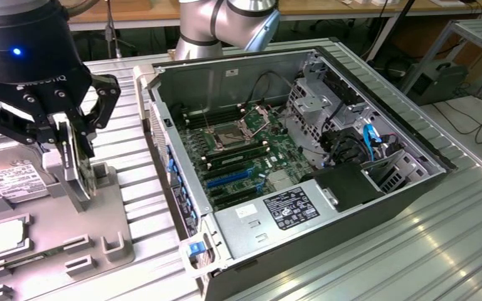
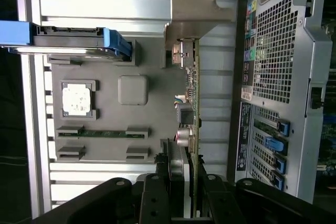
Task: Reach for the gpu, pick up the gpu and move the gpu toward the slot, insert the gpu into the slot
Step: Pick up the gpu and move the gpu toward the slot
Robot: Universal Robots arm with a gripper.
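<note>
gripper (image 1: pixel 72 145): black, at the exterior view's left, low over the grey tray. it is closed on the gpu, with one finger on each flat side.
fingers (image 2: pixel 160 184): in the wrist view they sit tight against both sides of the card, at the end near the camera.
gpu (image 1: pixel 78 164): a thin dark card that is held upright. its low edge is up clear of a small stand on the tray (so it is held and lifted out).
bracket (image 2: pixel 195 3): silver metal, on the end of the card far from the gripper.
tray (image 1: pixel 48 216): grey, with little walls and pockets. it lies on the ribbed metal table (image 1: pixel 442 226).
hard drive (image 1: pixel 10 183): a silver box with a white label. it lies on the tray just beside the gpu's stand, toward the exterior view's left.
cpu chip (image 1: pixel 7 235): a small square that lies flat in its own pocket on the tray. it is nearer the camera than the hard drive.
computer case (image 1: pixel 216 78): it lies on its side with the lid off, just beside the tray on the exterior view's right.
motherboard (image 1: pixel 250 157): green, flat on the bottom of the case.
slots (image 1: pixel 226 180): long and blue, in a row on the motherboard, well apart from the gpu.
arm (image 1: pixel 224 25): grey, behind the case.
</note>
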